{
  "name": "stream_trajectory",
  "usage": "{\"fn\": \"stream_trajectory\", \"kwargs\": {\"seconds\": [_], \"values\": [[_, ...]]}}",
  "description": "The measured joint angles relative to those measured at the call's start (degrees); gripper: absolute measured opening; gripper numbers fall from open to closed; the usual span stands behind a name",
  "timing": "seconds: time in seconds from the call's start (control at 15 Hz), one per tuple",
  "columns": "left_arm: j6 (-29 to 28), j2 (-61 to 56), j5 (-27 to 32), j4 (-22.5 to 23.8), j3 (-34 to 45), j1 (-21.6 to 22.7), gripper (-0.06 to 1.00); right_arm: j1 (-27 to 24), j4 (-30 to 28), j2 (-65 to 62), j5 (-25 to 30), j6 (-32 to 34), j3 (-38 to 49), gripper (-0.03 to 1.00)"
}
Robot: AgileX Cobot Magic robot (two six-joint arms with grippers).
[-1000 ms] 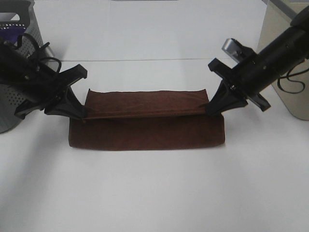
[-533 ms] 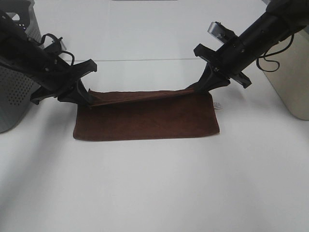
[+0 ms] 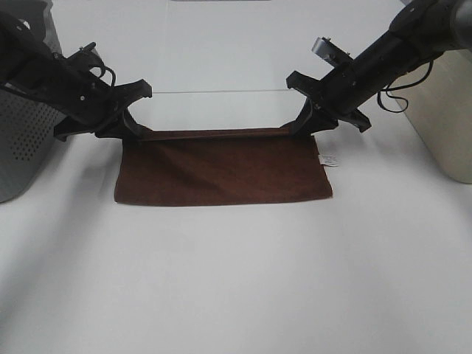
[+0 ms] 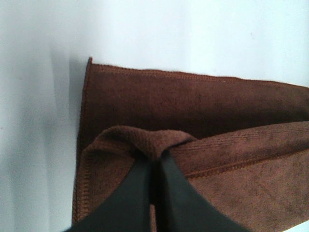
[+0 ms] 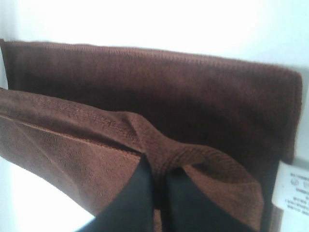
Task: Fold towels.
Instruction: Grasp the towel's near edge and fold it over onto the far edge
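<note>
A dark reddish-brown towel (image 3: 225,171) lies folded in half on the white table, its small white tag (image 3: 328,160) at the right edge. My left gripper (image 3: 137,133) is shut on the top layer's far left corner, and my right gripper (image 3: 295,129) is shut on the far right corner. Both hold that edge just above the lower layer's far edge. In the left wrist view the fingers (image 4: 140,193) pinch a bunched fold of towel (image 4: 203,106). In the right wrist view the fingers (image 5: 140,198) pinch the towel (image 5: 159,96) next to the tag (image 5: 292,191).
A grey perforated bin (image 3: 22,140) stands at the left behind my left arm. A beige box (image 3: 442,110) stands at the right edge. A seam in the table (image 3: 214,91) runs just behind the towel.
Both grippers have carried the towel's top edge away from the camera and lower. The top layer now covers the lower one, and the tag has come into view.
</note>
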Motion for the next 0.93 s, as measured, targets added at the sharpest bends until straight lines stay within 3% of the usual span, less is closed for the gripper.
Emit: {"fn": "stream_trajectory", "kwargs": {"seconds": [0.47, 0.6, 0.73, 0.8, 0.93], "values": [[0.29, 4.93, -4.87, -1.66, -0.06, -0.8, 0.04, 0.17, 0.23, 4.07, -2.46, 1.43, -2.18, 0.02], [1.49, 5.16, -5.79, -1.15, -0.06, -0.63, 0.25, 0.0, -1.2, 4.07, -3.78, 2.41, -2.29, 0.24], [1.78, 5.16, -5.79, -0.97, -0.06, -0.46, 0.62, -0.46, -1.32, 4.07, -2.81, 2.58, -2.35, 0.62], [1.89, 5.16, -5.39, -0.97, -0.06, -0.46, 0.76, -0.46, -1.32, 4.07, -1.83, 2.58, -2.35, 0.76], [1.95, 4.53, -4.7, 0.17, -0.29, -0.46, 0.85, -0.46, -1.72, 3.5, -0.52, 2.58, -2.35, 0.86]]}}
